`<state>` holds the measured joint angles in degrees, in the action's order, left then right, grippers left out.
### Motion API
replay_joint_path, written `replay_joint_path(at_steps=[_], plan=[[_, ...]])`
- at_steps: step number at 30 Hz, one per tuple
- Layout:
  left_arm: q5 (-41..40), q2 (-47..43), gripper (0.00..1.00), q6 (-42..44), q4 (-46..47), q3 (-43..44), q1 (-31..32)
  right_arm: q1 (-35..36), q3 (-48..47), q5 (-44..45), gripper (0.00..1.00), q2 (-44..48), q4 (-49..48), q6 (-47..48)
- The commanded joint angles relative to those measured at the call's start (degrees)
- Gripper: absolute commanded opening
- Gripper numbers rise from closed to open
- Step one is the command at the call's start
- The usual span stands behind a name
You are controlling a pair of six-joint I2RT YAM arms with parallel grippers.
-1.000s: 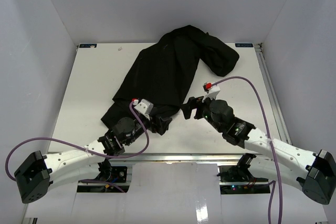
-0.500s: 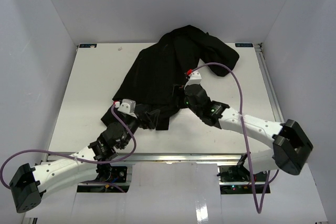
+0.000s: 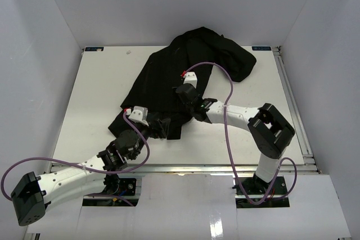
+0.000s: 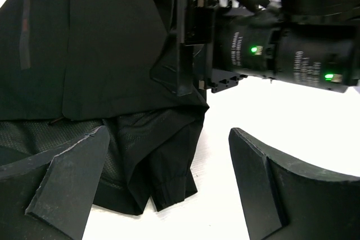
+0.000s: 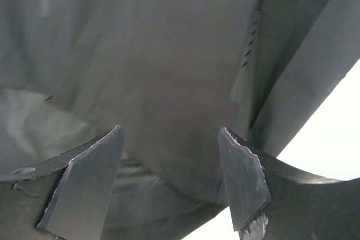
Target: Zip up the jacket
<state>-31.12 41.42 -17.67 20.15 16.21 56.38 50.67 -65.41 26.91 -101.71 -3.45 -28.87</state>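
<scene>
Both grippers sit at the near hem of the black jacket (image 3: pixel 180 71), which sprawls from the table (image 3: pixel 95 94) centre to its far edge. Left wrist: the left gripper (image 4: pixel 169 139) hangs spread wide above the hem, with the right gripper (image 4: pixel 185 43) just ahead. Right wrist: its fingers (image 5: pixel 90 178) stand apart over the fabric.

The table (image 3: pixel 84 99) is taken from above, behind its near edge, far enough for the whole scene. The left wrist view is set low and close, facing the jacket (image 4: pixel 101 37) hem — the right arm (image 4: pixel 281 49) is caught too. The right wrist view is nearer still, same hem.
</scene>
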Motion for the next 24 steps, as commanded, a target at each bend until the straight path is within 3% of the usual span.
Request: replay_joint_path(at_steps=[1,5,8,11,15,24], plan=[[-0.3,0.4,0.98,0.0,0.8,0.8,0.2,-0.3,-2.5,5.7,0.76,-2.4,0.2,1.3],[-0.2,1.3,0.98,0.0,0.7,1.1,0.1,-0.3,-3.7,7.9,0.73,-5.0,0.7,2.6],[0.1,1.2,0.98,0.0,0.8,1.2,0.1,-0.3,-4.1,7.5,0.65,-6.1,0.6,2.8],[0.4,1.1,0.98,0.1,0.9,1.0,0.2,-0.3,-4.1,6.9,0.47,-6.5,0.4,3.5],[0.5,1.3,0.98,0.1,0.9,1.2,0.1,-0.3,-3.0,9.6,0.08,-4.1,0.8,4.4],[0.3,1.6,0.98,0.0,0.4,1.4,0.1,-1.3,5.1,14.1,0.08,9.6,5.2,7.5]])
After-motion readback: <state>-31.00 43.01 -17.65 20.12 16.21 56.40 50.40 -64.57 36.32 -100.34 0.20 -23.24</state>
